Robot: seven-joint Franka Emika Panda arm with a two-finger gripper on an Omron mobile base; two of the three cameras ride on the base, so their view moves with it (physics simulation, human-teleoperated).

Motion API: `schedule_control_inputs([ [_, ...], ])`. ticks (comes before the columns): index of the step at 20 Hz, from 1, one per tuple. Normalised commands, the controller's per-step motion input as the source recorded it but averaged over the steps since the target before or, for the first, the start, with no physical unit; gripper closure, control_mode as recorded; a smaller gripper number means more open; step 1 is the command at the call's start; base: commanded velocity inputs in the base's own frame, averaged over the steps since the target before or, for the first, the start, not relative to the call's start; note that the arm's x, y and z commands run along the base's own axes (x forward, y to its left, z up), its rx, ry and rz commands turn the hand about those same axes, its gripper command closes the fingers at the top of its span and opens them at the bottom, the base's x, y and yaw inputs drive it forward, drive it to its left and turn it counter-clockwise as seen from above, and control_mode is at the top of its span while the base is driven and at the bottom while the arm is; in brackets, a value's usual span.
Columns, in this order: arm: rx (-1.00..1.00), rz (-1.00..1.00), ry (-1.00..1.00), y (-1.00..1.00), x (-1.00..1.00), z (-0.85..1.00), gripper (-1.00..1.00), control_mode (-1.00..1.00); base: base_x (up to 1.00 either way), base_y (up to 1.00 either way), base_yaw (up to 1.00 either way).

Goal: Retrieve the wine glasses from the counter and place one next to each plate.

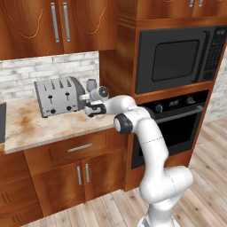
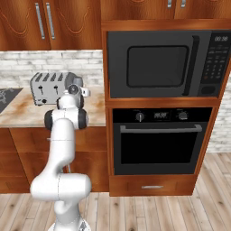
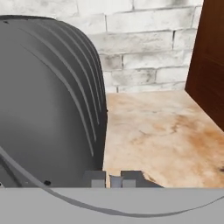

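One smoky-grey wine glass (image 1: pixel 91 84) stands at the back of the beige marbled counter (image 1: pixel 40 128), between the toaster and the wooden oven cabinet. Its rounded bowl rises just above my gripper (image 1: pixel 90 99). In the hand view the gripper (image 3: pixel 113 180) is shut, with a thin pale sliver, apparently the glass's stem, pinched between the two fingertips (image 3: pixel 94 178). A faint translucent curved edge crosses the bottom of that view. The plates are out of view.
A silver toaster (image 1: pixel 56 95) with a dark ribbed end (image 3: pixel 48 100) sits close on the gripper's left. The cabinet side (image 3: pixel 210 57) walls off the right, with microwave (image 1: pixel 175 60) and oven (image 2: pixel 158 144) in it. Behind runs the white brick wall (image 3: pixel 144 43).
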Motion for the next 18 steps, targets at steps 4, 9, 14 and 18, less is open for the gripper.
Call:
schedule_control_inputs([
  [4, 0.00, 0.00, 0.00, 0.00, -0.26, 0.17, 1.00, -1.00, 0.00, 0.00, 0.00],
  [9, 0.00, 0.00, 0.00, 0.00, -0.36, 0.02, 1.00, -1.00, 0.00, 0.00, 0.00],
  [14, 0.00, 0.00, 0.00, 0.00, -0.32, 0.00, 1.00, -1.00, 0.00, 0.00, 0.00],
  [18, 0.00, 0.00, -0.09, 0.00, -0.42, 0.34, 1.00, -1.00, 0.00, 0.00, 0.00],
])
